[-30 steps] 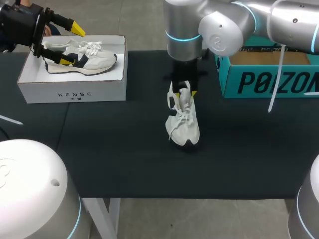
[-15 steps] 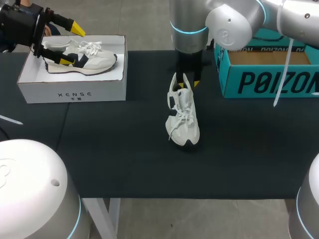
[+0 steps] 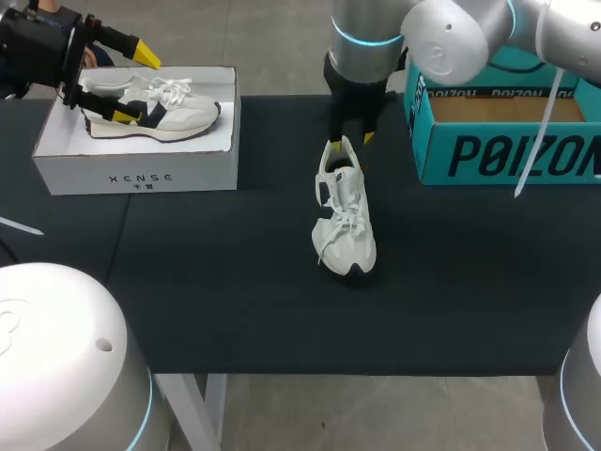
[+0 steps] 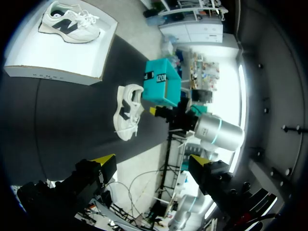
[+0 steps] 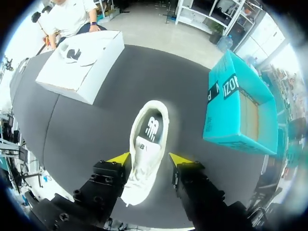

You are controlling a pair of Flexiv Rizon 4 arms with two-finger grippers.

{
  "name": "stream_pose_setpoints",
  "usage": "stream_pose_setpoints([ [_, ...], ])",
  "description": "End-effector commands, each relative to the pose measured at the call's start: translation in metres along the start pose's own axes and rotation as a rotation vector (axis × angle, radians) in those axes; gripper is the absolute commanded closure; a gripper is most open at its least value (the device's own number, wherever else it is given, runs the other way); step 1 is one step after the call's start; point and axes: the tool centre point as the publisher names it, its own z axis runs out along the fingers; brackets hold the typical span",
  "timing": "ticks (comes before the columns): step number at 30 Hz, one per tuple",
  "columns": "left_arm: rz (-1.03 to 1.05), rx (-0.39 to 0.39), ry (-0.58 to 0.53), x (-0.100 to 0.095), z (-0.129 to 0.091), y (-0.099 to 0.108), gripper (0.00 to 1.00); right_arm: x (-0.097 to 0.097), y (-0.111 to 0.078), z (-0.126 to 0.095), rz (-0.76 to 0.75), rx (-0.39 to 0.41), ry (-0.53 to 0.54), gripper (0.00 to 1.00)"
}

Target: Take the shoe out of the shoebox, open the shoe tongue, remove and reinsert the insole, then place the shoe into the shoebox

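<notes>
Pulled my right gripper [image 3: 350,134] up, off shoe [image 3: 345,221] heel; fingers apart, holding nothing. Shoe stands on table [image 3: 235,301] between white shoebox [image 3: 136,174] and teal box [image 3: 498,155]. Left gripper [image 3: 136,85] spread wide, empty, over second shoe [image 3: 178,115] in white shoebox.

Bare table [image 3: 235,282] around shoe [image 3: 344,211]; white shoebox [image 3: 141,174] left, teal box [image 3: 507,155] right.

Teal cardboard box [image 3: 507,150] beside the white lace-up shoe [image 3: 344,221]: outer end cut off at the head view's edge, far edge partly hidden behind the right arm [image 3: 366,38]. Navy-trimmed shoe [image 3: 164,111] in the white shoebox [image 3: 136,171], well apart: heel masked by the left jaws.
</notes>
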Motion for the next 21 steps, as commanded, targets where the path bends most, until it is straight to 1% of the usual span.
stream_pose_setpoints([
  [1, -0.001, -0.001, -0.002, 0.000, 0.000, -0.001, 0.00, -0.009, 0.001, -0.005, -0.046, -0.017, 0.023, 0.39],
  [3, -0.001, -0.001, -0.002, 0.000, 0.000, -0.001, 0.00, -0.010, 0.005, -0.010, -0.117, -0.047, 0.035, 0.26],
  [4, -0.001, -0.001, -0.002, 0.000, 0.000, -0.001, 0.00, -0.010, 0.006, -0.012, -0.162, -0.060, 0.046, 0.13],
  [5, -0.001, -0.001, -0.002, 0.000, 0.000, -0.001, 0.00, -0.009, 0.007, -0.013, -0.189, -0.071, 0.059, 0.08],
  [6, -0.001, -0.001, -0.002, 0.000, 0.000, -0.001, 0.00, -0.009, 0.009, -0.016, -0.223, -0.084, 0.077, 0.07],
  [7, -0.001, -0.001, -0.002, 0.000, 0.000, -0.001, 0.00, -0.010, 0.010, -0.018, -0.254, -0.088, 0.080, 0.02],
  [8, -0.001, -0.001, -0.002, 0.000, 0.000, -0.001, 0.00, -0.010, 0.011, -0.019, -0.310, -0.097, 0.089, 0.00],
  [11, -0.001, -0.001, -0.002, 0.000, 0.000, -0.001, 0.00, -0.013, 0.016, -0.023, -0.392, -0.114, 0.105, 0.00],
  [12, -0.001, -0.001, -0.002, 0.000, 0.000, -0.001, 0.00, -0.013, 0.018, -0.026, -0.434, -0.129, 0.127, 0.00],
  [16, -0.001, -0.001, -0.002, 0.000, 0.000, -0.001, 0.00, -0.017, 0.022, -0.031, -0.587, -0.129, 0.137, 0.00],
  [17, -0.001, -0.001, -0.002, 0.000, 0.000, -0.001, 0.00, -0.018, 0.023, -0.032, -0.632, -0.132, 0.149, 0.00],
  [19, -0.001, -0.001, -0.002, 0.000, 0.000, -0.001, 0.00, -0.019, 0.025, -0.034, -0.715, -0.144, 0.138, 0.00],
  [20, -0.001, -0.001, -0.002, 0.000, 0.000, -0.001, 0.00, -0.018, 0.027, -0.036, -0.786, -0.166, 0.147, 0.00],
  [21, -0.001, -0.001, -0.002, 0.000, 0.000, -0.001, 0.00, -0.018, 0.028, -0.039, -0.825, -0.176, 0.161, 0.00],
])
